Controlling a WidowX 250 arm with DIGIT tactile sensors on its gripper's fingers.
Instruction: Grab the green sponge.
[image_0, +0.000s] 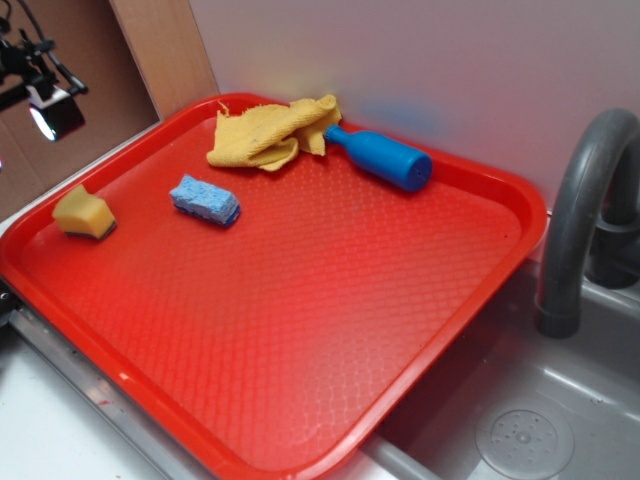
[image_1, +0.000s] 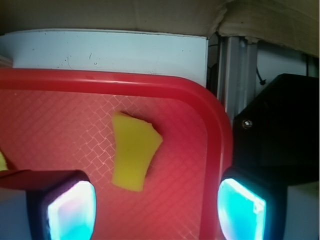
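- The claw (image_1: 155, 210) shows in the wrist view, at the bottom edge: its two fingers, one (image_1: 70, 210) on the left and one on the right, stand wide apart and hold nothing.
- The green sponge (image_1: 134, 157), yellow-orange on top, lies on the red tray (image_1: 100, 82) ahead of the claw, between the lines of the two fingers and clear of both.
- The tray's rounded corner curves just beyond the sponge, with a white ledge (image_1: 100, 50) past the rim.
- In the exterior view the sponge (image_0: 84, 213) sits near the tray's left corner, a dark layer along its lower edge.
- A blue sponge (image_0: 205, 199) lies near it; a yellow cloth (image_0: 272, 133) and a blue bottle (image_0: 385, 159) touch at the far rim.
- A grey faucet (image_0: 580, 220) and sink (image_0: 520, 430) stand to the right, a pale wall (image_0: 420, 70) behind.
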